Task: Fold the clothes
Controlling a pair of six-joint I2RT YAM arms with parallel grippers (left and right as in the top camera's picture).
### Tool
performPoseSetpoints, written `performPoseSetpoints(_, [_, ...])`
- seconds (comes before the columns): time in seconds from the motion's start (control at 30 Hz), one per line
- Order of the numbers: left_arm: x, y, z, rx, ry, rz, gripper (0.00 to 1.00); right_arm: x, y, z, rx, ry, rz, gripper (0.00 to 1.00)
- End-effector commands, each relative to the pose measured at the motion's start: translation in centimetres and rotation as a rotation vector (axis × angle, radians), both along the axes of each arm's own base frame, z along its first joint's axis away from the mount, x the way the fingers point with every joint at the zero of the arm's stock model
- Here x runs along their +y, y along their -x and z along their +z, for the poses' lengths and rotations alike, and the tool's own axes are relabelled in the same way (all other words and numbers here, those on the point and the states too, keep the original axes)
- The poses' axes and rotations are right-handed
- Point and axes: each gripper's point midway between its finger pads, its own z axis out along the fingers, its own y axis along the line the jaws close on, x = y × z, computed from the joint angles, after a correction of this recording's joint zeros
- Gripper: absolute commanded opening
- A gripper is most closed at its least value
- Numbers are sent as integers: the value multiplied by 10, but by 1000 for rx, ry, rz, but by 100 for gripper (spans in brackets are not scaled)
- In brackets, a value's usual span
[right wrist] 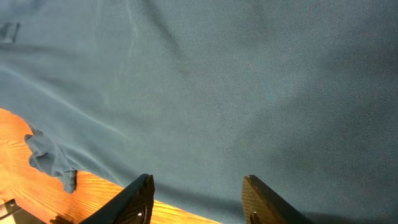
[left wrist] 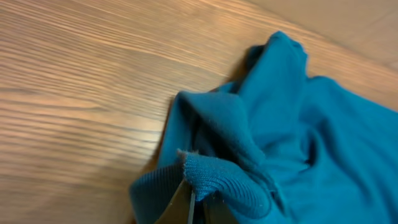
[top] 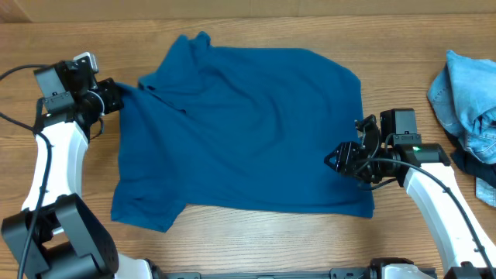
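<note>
The left fingers [left wrist: 189,210] are pinched tight on a ribbed cuff [left wrist: 214,179] of the deep-blue shirt [top: 248,124], the knit bunching up just above their tips. The right fingers [top: 335,160] stand partly apart and hold nothing. They hang over the shirt's opposite side, with plain blue cloth filling the gap between them and the hem just beside them. Beyond both pairs of fingers the shirt lies spread, a little rumpled, on the wooden worktop [top: 256,240], stretching from the left fingers across to the right ones. Well out past the right fingers, at the worktop's edge, a light-blue denim garment [top: 465,89] lies in a heap.

This looks like the opening of a fold: one sleeve end is gripped and the other side is not yet taken. The next move seems to call for the left fingers to open and let go of the cloth, while the right fingers stay still.

No brand, label or writing can be read. A small pale mark [right wrist: 9,30] far from the right fingers is too small to make out.
</note>
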Motion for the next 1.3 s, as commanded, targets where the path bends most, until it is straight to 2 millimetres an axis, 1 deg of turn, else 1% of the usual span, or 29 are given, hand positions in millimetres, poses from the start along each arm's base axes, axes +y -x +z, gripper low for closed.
performPoseSetpoints(0.0, [26, 9, 2, 55, -153, 75, 6, -2, -6, 5, -26, 17, 2, 49])
performPoseSetpoints(0.07, [31, 15, -2, 86, -174, 98, 17, -2, -6, 5, -26, 17, 2, 49])
performPoseSetpoints(0.1, [34, 17, -4, 100, -189, 109, 19, -2, -6, 5, -26, 18, 1, 49])
performPoseSetpoints(0.13, [39, 20, -6, 118, -211, 128, 27, -2, -6, 5, -26, 18, 2, 49])
performPoseSetpoints(0.17, [42, 23, -7, 132, -227, 143, 39, -2, -6, 5, -26, 18, 1, 49])
performPoseSetpoints(0.2, [46, 25, -8, 143, -239, 156, 43, -2, -6, 5, -26, 18, 1, 49])
performPoseSetpoints(0.3, [53, 30, -10, 164, -255, 184, 50, -2, -6, 5, -26, 18, 1, 49])
performPoseSetpoints(0.43, [55, 30, -10, 163, -249, 194, 59, -2, -7, 5, -27, 18, 1, 50])
performPoseSetpoints(0.6, [39, 16, -12, 108, -180, 108, 61, -2, -7, 6, -30, 18, 1, 50])
performPoseSetpoints(0.73, [10, -10, -12, 0, -47, -28, 65, -2, -7, 6, -30, 18, 1, 50])
performPoseSetpoints(0.77, [5, -18, -16, -25, -18, -58, 66, -2, -7, 6, -30, 18, 1, 50])
performPoseSetpoints(0.87, [-10, -32, -29, -63, 95, -114, 66, -2, -7, 5, -27, 17, 1, 50])
performPoseSetpoints(0.93, [-18, -42, -44, -77, 176, -132, 62, -2, -5, 5, -20, 18, 1, 50])
performPoseSetpoints(1.0, [-20, -50, -57, -88, 227, -133, 58, -2, -4, 5, -13, 18, 1, 50])
performPoseSetpoints(1.07, [-20, -59, -66, -104, 255, -119, 59, -2, -3, 4, -10, 18, 1, 50])
performPoseSetpoints(1.1, [-19, -63, -69, -120, 264, -118, 60, -2, -3, 4, -10, 18, 1, 50])
performPoseSetpoints(1.13, [-15, -74, -71, -164, 263, -108, 61, -2, -3, 4, -10, 18, 1, 50])
performPoseSetpoints(1.27, [-14, -83, -74, -197, 273, -93, 64, -2, -2, 4, -6, 18, 1, 50])
